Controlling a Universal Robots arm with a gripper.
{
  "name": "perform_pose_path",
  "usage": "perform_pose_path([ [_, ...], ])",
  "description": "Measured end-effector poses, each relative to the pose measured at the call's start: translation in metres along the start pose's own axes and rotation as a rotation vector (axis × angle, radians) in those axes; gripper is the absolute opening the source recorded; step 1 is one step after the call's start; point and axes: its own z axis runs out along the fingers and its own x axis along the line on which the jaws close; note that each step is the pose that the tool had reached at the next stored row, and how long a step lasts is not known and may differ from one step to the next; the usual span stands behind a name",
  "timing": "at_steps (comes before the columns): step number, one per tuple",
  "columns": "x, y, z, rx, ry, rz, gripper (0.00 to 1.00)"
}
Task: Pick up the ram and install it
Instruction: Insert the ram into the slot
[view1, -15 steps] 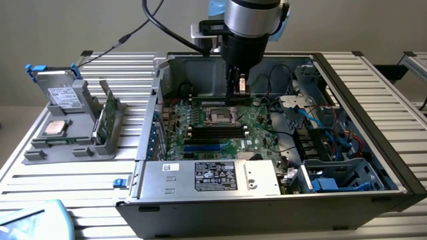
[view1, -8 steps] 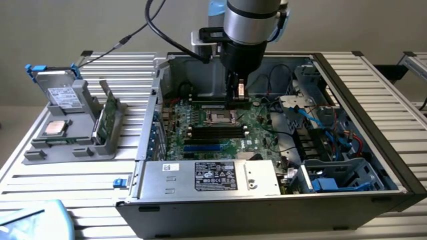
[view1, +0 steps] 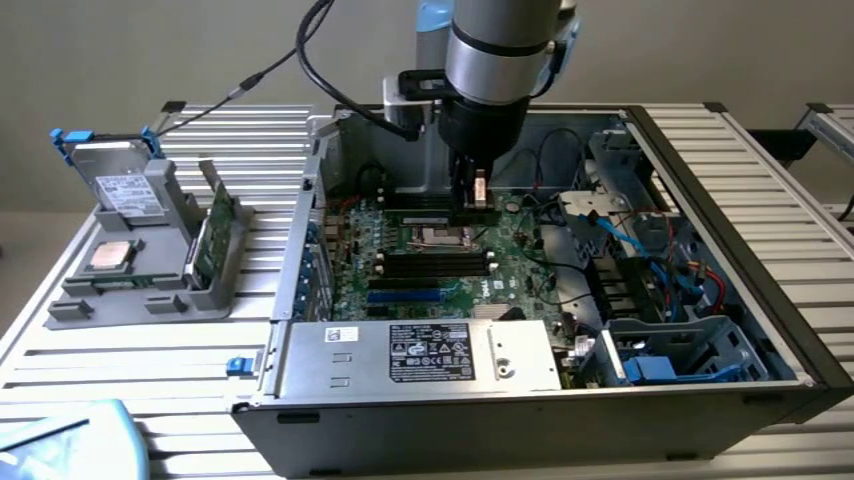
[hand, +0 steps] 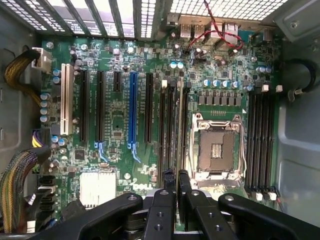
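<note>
The ram (hand: 179, 125) shows edge-on as a thin pale strip running out from between my fingers. It hangs over the black memory slots (hand: 167, 130) beside the empty processor socket (hand: 216, 150). My gripper (hand: 176, 176) is shut on the ram, the two black fingers almost touching. In the exterior view my gripper (view1: 470, 200) reaches down into the open computer case, just above the green motherboard (view1: 441, 265), at the far side of the socket (view1: 438, 237). Whether the ram touches a slot I cannot tell.
At the exterior view's left, a grey holder (view1: 147, 290) carries a boxy drive with blue tabs (view1: 127, 190), a square processor chip (view1: 110, 257) and an upright green board (view1: 218, 230). The case walls, power supply (view1: 420, 355) and cables (view1: 641, 270) crowd the motherboard.
</note>
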Motion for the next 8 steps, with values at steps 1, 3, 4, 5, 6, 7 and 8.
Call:
perform_pose_path([
  [1, 0.0, -0.0001, 0.0018, -0.0002, 0.0001, -0.001, 0.14],
  [3, 0.001, -0.0002, 0.0054, -0.0005, 0.0001, -0.004, 0.14],
  [4, 0.001, -0.0003, 0.0073, -0.0006, 0.0002, -0.006, 0.14],
  [5, 0.001, -0.0004, 0.009, -0.0008, 0.0003, -0.007, 0.14],
  [6, 0.001, -0.0004, 0.0107, -0.0009, 0.0005, -0.008, 0.14],
  [7, 0.001, -0.0005, 0.0125, -0.0011, 0.0005, -0.01, 0.14],
  [8, 0.002, -0.0006, 0.0145, -0.0012, 0.0005, -0.011, 0.14],
])
